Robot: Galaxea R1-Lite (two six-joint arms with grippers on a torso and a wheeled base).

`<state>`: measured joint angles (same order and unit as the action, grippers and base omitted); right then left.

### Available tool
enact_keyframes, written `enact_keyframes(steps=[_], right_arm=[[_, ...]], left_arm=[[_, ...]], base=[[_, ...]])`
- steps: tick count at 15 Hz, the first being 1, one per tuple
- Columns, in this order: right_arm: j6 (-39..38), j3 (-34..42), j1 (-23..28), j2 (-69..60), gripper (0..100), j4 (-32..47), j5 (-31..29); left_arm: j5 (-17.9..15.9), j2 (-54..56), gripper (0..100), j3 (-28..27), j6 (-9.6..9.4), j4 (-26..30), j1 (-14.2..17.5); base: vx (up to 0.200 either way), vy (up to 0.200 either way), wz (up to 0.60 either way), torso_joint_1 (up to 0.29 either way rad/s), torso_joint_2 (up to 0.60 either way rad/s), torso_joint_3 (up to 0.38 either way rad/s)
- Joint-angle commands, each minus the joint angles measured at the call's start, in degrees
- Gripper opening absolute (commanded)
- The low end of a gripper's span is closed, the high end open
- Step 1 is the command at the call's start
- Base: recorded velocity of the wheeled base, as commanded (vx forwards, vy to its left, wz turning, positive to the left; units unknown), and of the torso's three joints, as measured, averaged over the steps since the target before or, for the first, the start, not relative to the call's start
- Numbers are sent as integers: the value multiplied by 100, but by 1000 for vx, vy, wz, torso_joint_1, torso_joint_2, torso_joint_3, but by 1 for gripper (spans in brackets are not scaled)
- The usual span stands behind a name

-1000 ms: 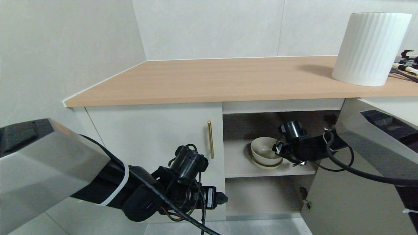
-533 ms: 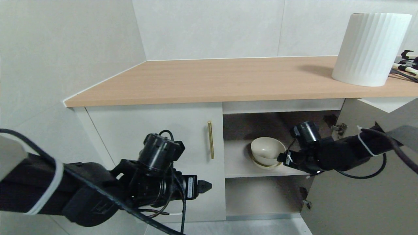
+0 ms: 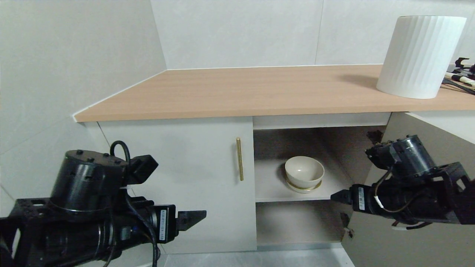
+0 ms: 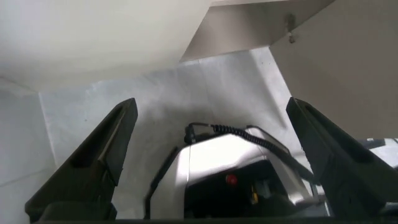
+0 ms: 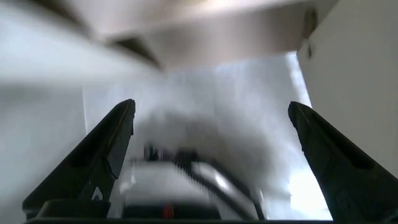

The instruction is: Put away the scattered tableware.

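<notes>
Left gripper (image 3: 192,218) in the head view sits low on the left, in front of the closed door (image 3: 174,167) of a pale cupboard. It is seen side-on, so the gap between its fingers is hard to judge from here. The right gripper (image 3: 338,195) is low on the right, level with the front edge of the shelf (image 3: 271,185). It points toward the open compartment and is also side-on. It is to the right of the bowl (image 3: 304,171) and not touching it.

The bowl stands upright on that shelf, inside the open right-hand compartment. It is round, cream and glossy. It rests on a saucer (image 3: 301,188), mostly hidden beneath it, with just a thin gold-edged rim showing.

An open door (image 3: 386,241) stands out behind the right gripper. A slim brass handle (image 3: 239,158) runs down the closed door. On the wooden counter (image 3: 241,92) above stands a white ribbed cylinder (image 3: 421,55). A few small objects (image 3: 462,72) beside it are cut off by the edge and cannot be identified.

From the left wrist, two dark fingers (image 4: 93,168) are spread wide apart with nothing between them, over grey floor (image 4: 186,81).

From the right wrist, the dark fingers (image 5: 93,168) are likewise wide apart and empty. Everything beyond them is blurred.
</notes>
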<state>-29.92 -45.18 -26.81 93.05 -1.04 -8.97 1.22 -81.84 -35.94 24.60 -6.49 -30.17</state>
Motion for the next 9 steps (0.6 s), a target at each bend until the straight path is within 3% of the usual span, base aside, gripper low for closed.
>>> enact_keyframes(steps=[1,3,7,9], right_arm=[[3,194,-88,-542,100,33,-8],[65,246,-88,-753,100,42,-34],[232,264,-193,-841,100,121,-52],[249,308,-220,-841,100,130,-52]], left_arm=[[-8,326,100,34,-25,33,108],[-8,212,100,61,-201,25,108],[1,106,100,61,-201,16,108],[10,1,100,69,-201,16,108]], base=[[0,0,0,0,0,0],[0,0,0,0,0,0],[0,0,0,0,0,0],[-200,0,0,2,5,2]])
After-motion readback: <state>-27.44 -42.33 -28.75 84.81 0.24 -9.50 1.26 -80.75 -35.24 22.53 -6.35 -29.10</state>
